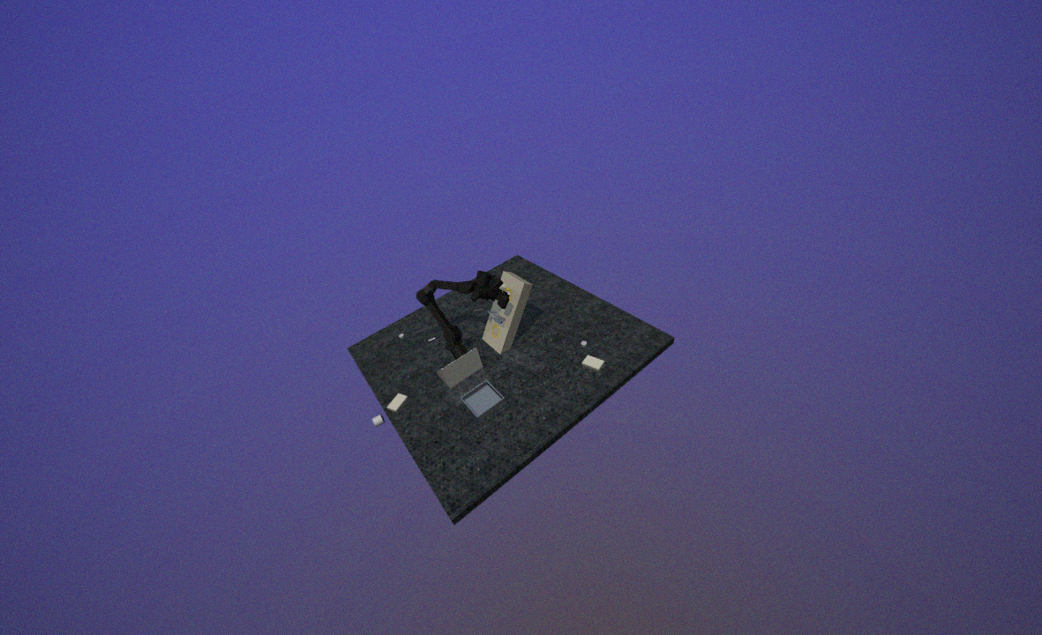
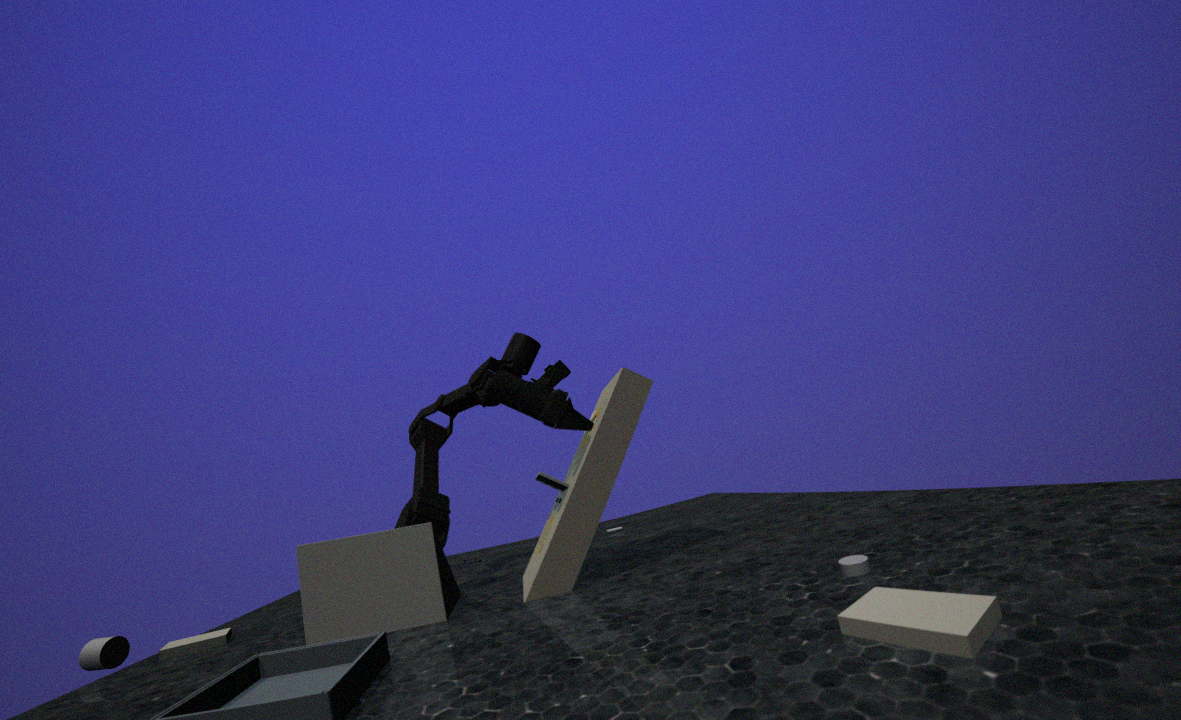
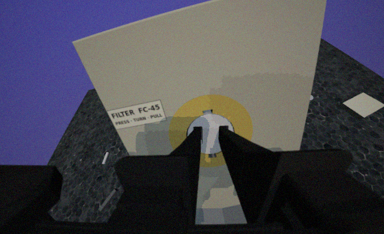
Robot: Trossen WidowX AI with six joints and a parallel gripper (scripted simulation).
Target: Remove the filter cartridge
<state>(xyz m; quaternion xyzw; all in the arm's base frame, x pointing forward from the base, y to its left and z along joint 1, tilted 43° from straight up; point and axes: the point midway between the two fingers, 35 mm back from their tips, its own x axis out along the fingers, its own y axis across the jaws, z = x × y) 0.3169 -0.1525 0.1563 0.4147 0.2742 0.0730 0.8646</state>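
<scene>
- the filter cartridge (image 3: 210, 130) was sitting in the service panel (image 3: 208, 65), a pale grey disc inside a yellow ring (image 3: 240, 114), face about flush with the panel front as far as the wrist view showed
- the end effector (image 3: 210, 130) was right up on that face, both dark fingers landing on the disc, one either side of its middle. whether the tips were actually down in the slots, couldn't tell
- fingers were set narrow with a slim gap between them, not clamped around anything
- a label (image 3: 136, 114) left of the ring read "filter fc-45 / press - turn - pull"
- in the exterior view the panel (image 2: 587, 483) leaned back away from the arm (image 2: 428, 465), which arched over and met it high up; a small dark peg (image 2: 551, 481) stuck out of the panel lower down
- the tray (image 2: 357, 667) sat on the table (image 2: 845, 680) in front of the arm's base, dark walls, greyish floor, with a cream board (image 2: 368, 582) standing just behind it
- scattered on the table: a flat cream block (image 2: 918, 619), a little white puck (image 2: 853, 564) near it, a thin slab (image 2: 196, 639), and a small cylinder (image 2: 103, 651) off past the table's edge
</scene>
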